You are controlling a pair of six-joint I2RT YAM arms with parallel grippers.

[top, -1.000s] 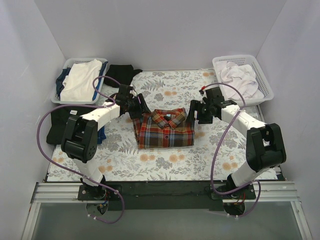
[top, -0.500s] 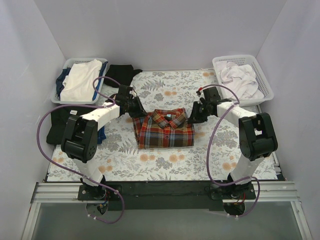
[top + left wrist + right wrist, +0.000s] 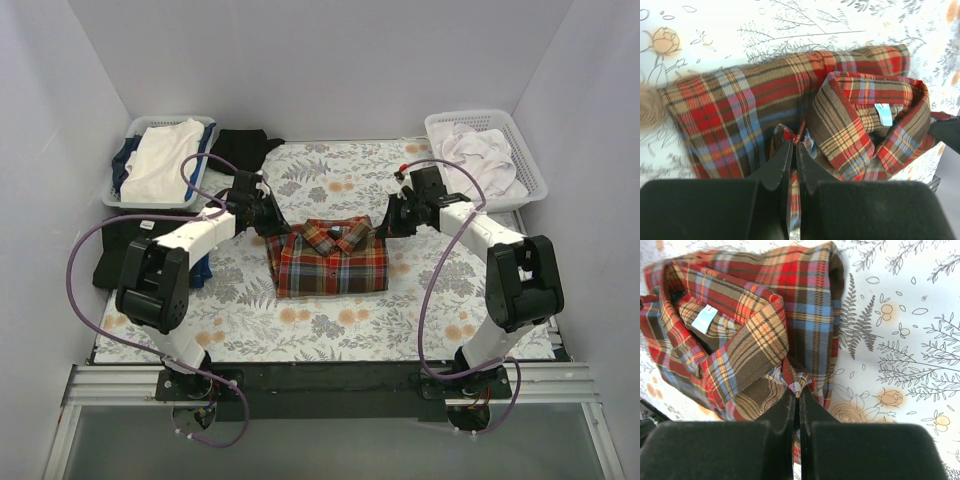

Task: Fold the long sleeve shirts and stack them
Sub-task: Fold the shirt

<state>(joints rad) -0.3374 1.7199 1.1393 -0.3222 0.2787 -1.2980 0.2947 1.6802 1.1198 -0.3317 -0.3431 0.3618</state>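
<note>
Tartan shirt [image 3: 328, 262] folded; left pincer [image 3: 794, 142], right pincer [image 3: 797, 390] nip far-edge corners; floral cloth [image 3: 340, 180] around.

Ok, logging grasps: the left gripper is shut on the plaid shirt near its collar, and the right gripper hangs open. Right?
No: the right gripper is shut too, pinching a fold of the plaid shirt, as the right wrist view shows. The left gripper is shut on it as stated.

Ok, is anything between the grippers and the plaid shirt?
Nothing visible. The left gripper and right gripper are each pinching the plaid shirt beside its collar, with no other object between.
</note>
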